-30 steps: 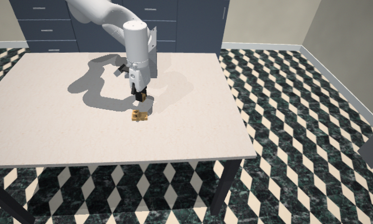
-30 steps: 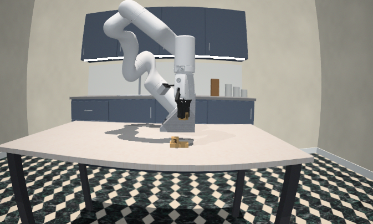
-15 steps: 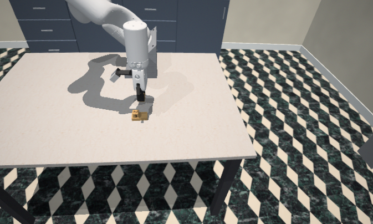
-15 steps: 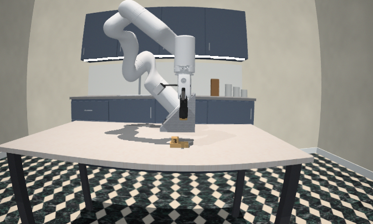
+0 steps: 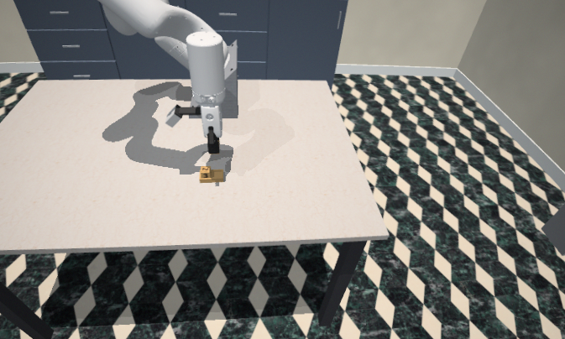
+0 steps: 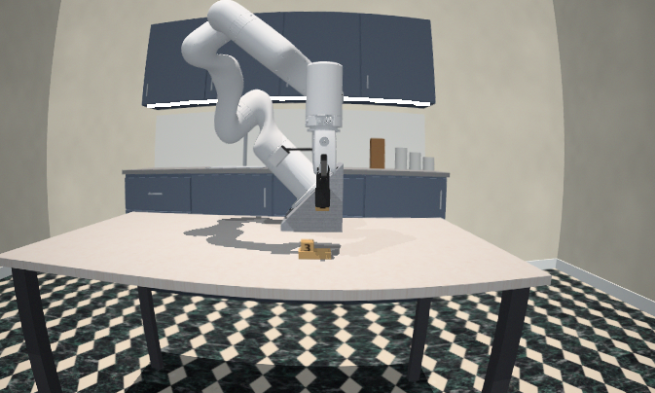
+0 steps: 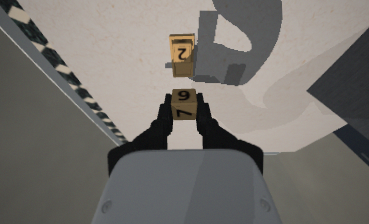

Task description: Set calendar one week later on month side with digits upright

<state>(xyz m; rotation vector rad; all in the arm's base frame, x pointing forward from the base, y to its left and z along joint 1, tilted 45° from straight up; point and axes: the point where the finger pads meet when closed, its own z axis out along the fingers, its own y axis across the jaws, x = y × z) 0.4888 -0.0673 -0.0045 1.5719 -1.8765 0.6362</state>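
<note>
The tray (image 5: 218,176) (image 6: 310,256) (image 7: 183,71) lies flat on the table. One cube (image 5: 205,172) (image 6: 307,245) (image 7: 182,53) stands in its left half as the top and exterior views see it. Its front face shows an upright 3, and a 2 is on its top. The tray's right half holds no cube. My gripper (image 5: 213,150) (image 6: 322,204) (image 7: 184,101) is shut on the other cube (image 6: 322,209) (image 7: 184,96), in the air above the tray's right half. The wrist view shows a 6 or 9 and a 7 on that cube; its front face is hidden in the top and exterior views.
The arm's grey base (image 5: 232,101) (image 6: 327,217) stands on the table (image 5: 86,211) (image 6: 197,264) behind the gripper. The arm's shadow falls across the table behind and beside the tray. Blue cabinets (image 5: 305,38) (image 6: 163,193) stand beyond the table's back edge.
</note>
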